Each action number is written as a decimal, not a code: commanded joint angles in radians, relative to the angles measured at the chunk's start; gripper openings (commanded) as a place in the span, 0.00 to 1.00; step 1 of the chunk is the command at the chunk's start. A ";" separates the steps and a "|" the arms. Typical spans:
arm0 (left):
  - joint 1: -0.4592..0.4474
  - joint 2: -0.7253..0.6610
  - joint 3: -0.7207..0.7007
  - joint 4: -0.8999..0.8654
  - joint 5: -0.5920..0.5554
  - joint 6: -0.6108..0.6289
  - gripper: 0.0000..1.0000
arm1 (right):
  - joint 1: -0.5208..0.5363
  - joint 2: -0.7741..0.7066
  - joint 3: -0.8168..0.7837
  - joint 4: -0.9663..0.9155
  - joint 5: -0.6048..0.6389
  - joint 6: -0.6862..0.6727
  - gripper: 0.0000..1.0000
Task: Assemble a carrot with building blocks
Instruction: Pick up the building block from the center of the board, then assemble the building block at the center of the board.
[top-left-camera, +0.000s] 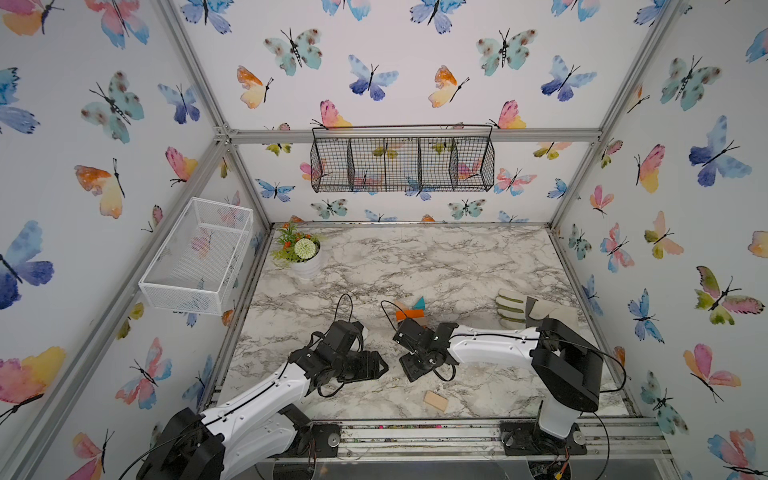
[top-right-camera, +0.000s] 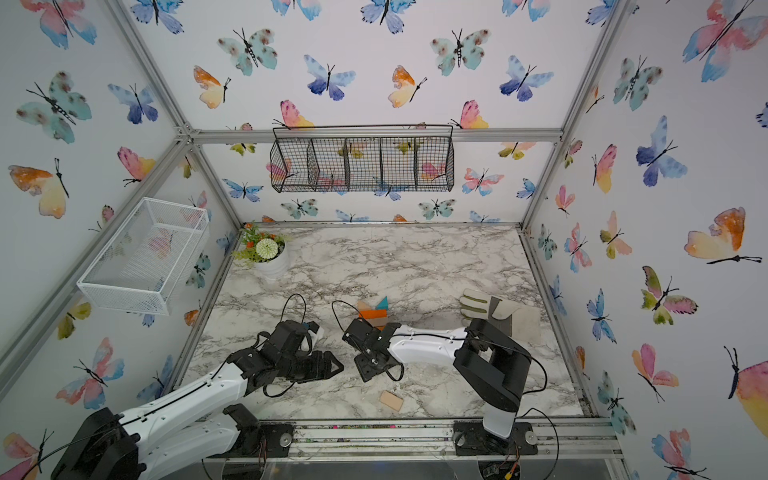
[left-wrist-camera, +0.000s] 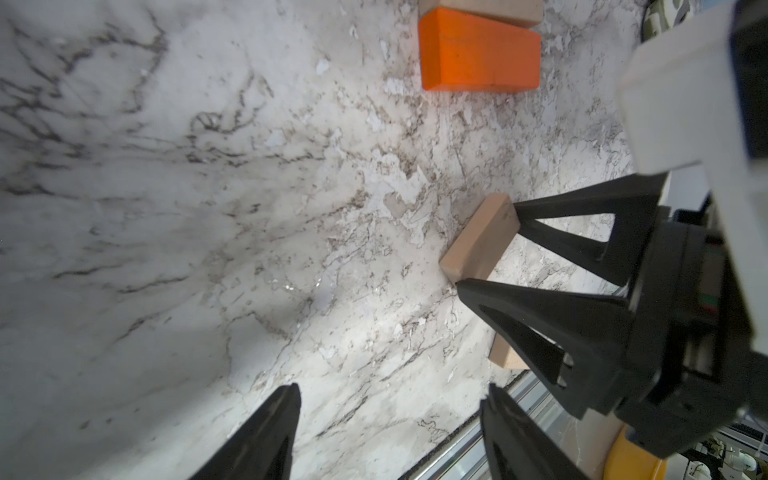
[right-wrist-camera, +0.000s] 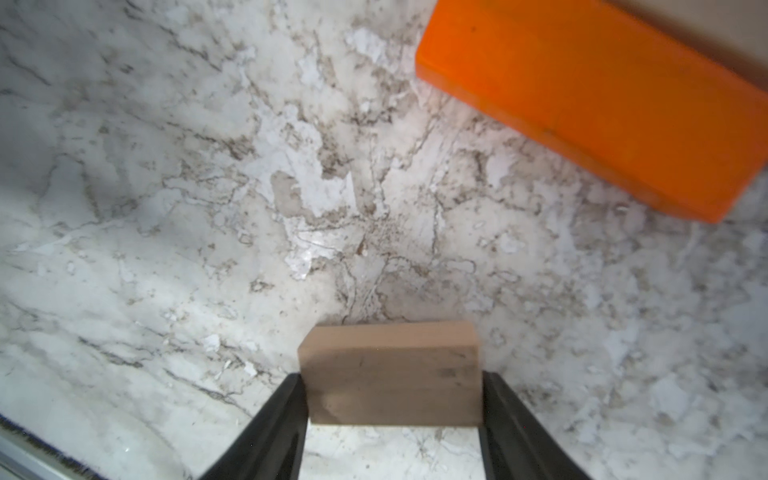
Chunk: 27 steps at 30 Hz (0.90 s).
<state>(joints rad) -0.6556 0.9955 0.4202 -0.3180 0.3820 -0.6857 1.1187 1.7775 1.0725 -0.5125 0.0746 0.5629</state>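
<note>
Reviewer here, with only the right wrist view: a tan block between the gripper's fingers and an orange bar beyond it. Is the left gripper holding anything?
Observer: No, the left gripper is open and empty over the bare table.
Reviewer: What's past the orange bar?
Observer: A teal triangle stands behind it, farther from the robot.
Reviewer: Any blocks unplaced?
Observer: Besides the held tan block, one loose tan block lies near the table's front edge.
</note>
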 joint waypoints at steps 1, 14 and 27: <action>0.005 -0.013 -0.011 0.003 -0.005 -0.004 0.74 | 0.001 0.035 0.054 -0.046 0.052 0.028 0.57; 0.007 -0.035 -0.007 -0.020 -0.006 0.013 0.74 | -0.155 0.026 0.146 -0.065 -0.016 0.107 0.57; 0.016 -0.051 -0.013 -0.026 -0.001 0.025 0.74 | -0.157 0.034 0.111 -0.064 -0.075 0.177 0.57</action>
<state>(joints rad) -0.6498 0.9600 0.4202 -0.3206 0.3824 -0.6769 0.9592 1.8366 1.2148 -0.5632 0.0200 0.7071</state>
